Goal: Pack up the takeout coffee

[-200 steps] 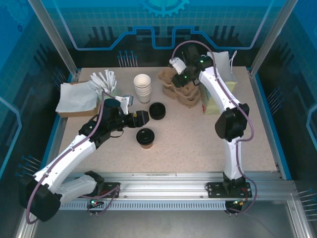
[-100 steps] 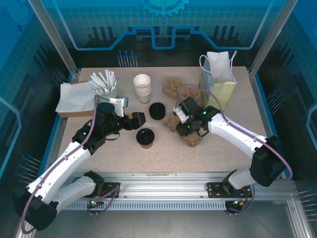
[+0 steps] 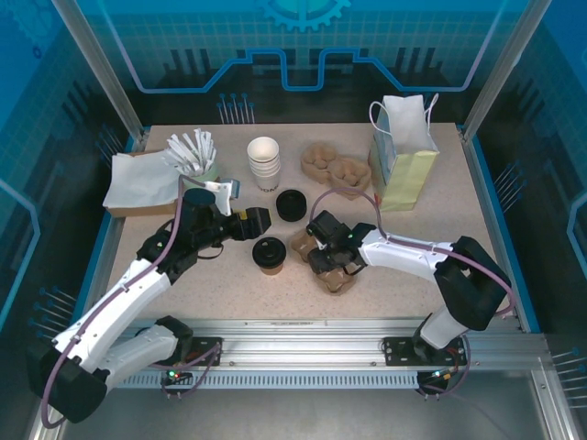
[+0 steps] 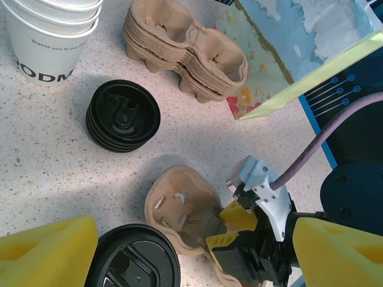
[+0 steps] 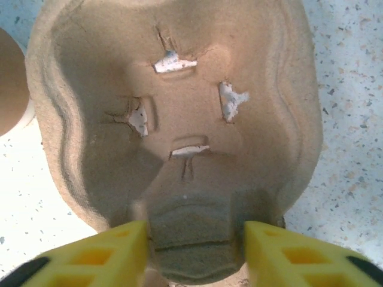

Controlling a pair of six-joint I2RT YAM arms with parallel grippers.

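On the table (image 3: 394, 298), right jaws seemingly clamp a carrier (image 4: 176, 206) beside the coffee (image 3: 270, 253); left jaws gape.

- From the top camera you look down from far, above and behind the arms, over the whole table (image 3: 293, 298).
- The left wrist camera shows you the table middle from moderate height, looking steeply down.
- The right wrist camera looks straight down, very near, into one cardboard tray (image 5: 179, 119).
- This tray is in all three views; top and left wrist share also the coffee cup (image 3: 270, 254) and the stack of lids (image 4: 122, 116).
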